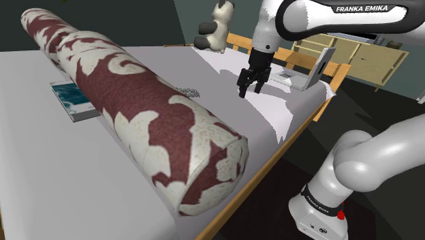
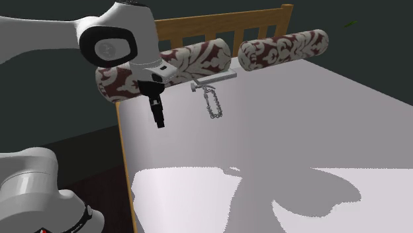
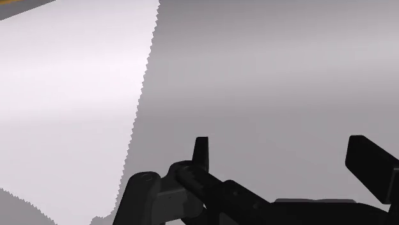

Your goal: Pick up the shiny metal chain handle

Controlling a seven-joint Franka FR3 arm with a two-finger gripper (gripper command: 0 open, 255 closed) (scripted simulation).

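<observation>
1 white robot arm holds its all-black 2-finger gripper (image 1: 250, 88) over a pale grey bed sheet (image 1: 102, 177), jaws spread wide and empty. The shiny silver metal chain handle (image 1: 187, 91) lies flat on the sheet, well apart from the gripper, just beside a long dark-red bolster with a cream leaf pattern (image 1: 136, 116). In the second exterior view its links trail from a short grey metal bar (image 2: 216, 80). Likely risks: the loose links may slip from between the fingers (image 3: 201, 153), they may pinch the soft sheet along with the chain handle, or the hand may nudge the bolster, since the chain handle sits so close to it.
</observation>
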